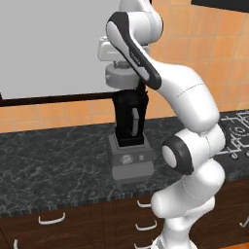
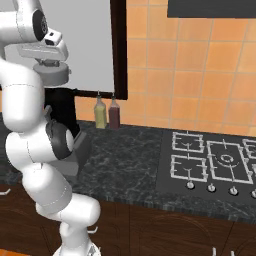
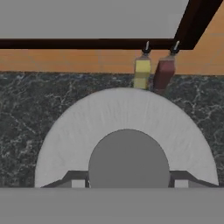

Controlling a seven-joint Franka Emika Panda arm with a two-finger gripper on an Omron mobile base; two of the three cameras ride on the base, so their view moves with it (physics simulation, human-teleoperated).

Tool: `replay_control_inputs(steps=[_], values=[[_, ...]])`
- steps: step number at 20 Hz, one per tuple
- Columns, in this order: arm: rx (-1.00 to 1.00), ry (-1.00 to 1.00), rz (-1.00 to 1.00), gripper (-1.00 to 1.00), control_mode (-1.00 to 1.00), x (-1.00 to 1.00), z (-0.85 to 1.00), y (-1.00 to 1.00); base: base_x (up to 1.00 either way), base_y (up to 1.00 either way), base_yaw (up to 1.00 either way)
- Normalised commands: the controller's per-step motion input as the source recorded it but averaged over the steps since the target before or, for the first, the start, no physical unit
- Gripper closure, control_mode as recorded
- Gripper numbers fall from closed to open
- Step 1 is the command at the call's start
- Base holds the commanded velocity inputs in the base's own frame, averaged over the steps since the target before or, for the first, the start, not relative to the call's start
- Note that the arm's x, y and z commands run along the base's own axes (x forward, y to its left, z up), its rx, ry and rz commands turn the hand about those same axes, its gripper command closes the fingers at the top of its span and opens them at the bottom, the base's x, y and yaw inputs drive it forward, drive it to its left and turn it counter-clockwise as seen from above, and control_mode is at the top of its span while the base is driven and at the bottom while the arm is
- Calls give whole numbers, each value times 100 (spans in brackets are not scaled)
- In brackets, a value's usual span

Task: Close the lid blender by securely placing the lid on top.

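Note:
The blender (image 1: 130,121) stands on the dark counter, a black tapered jar on a boxy grey base (image 1: 131,163) with a dial. The light-grey round lid (image 1: 118,76) hovers at the jar's mouth, sitting slightly left of it; I cannot tell whether it touches the rim. My gripper (image 1: 118,64) points straight down and is shut on the lid's knob. In the hand view the lid (image 3: 127,118) spreads wide, and the fingertips (image 3: 77,182) flank its central knob. From the right base, lid (image 2: 50,75) and gripper (image 2: 49,63) sit above the dark jar (image 2: 64,112), which the arm partly hides.
Two bottles, yellow (image 2: 100,113) and dark red (image 2: 114,112), stand by the tiled wall behind the blender. A gas hob (image 2: 212,161) lies to the right. A dark-framed window (image 1: 48,48) rises behind. Drawers with handles (image 1: 51,219) run below the counter edge.

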Motion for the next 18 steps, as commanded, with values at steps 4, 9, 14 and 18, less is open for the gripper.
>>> replay_control_inputs(steps=[4,9,14,18], values=[[-10,-1,14,100,-100,9,-30,0,0,0,0],[-14,-7,14,100,-100,13,-40,0,0,0,0],[-4,-15,8,100,-100,21,-9,-7,0,0,0],[0,-11,9,100,-100,25,-24,-2,0,0,0]])
